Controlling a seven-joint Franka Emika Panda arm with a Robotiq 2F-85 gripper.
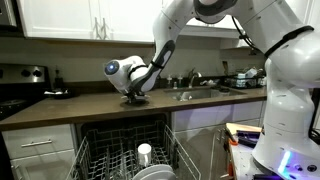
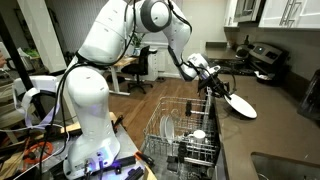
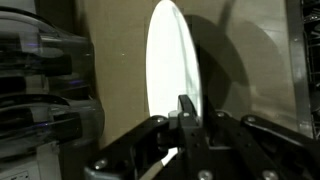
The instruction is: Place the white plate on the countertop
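A dishwasher rack (image 1: 125,150) stood pulled out between the white lower cabinets (image 1: 40,145). A small white cup (image 1: 145,153) sat upright in it, and a few plates (image 2: 167,128) stood on edge among its tines. Further back a steel sink (image 1: 195,93) with its faucet (image 1: 193,76) lay off to one side, and a rack of dishes stood just beyond it. A black stove (image 1: 18,98) sat at the other end, and white wall cabinets (image 1: 80,18) hung above it all.

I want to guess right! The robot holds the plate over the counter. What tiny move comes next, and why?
Probably let go of the plate on the countertop. The gripper is shut on its rim and the plate looks tilted just above the dark top, so opening now might drop it.
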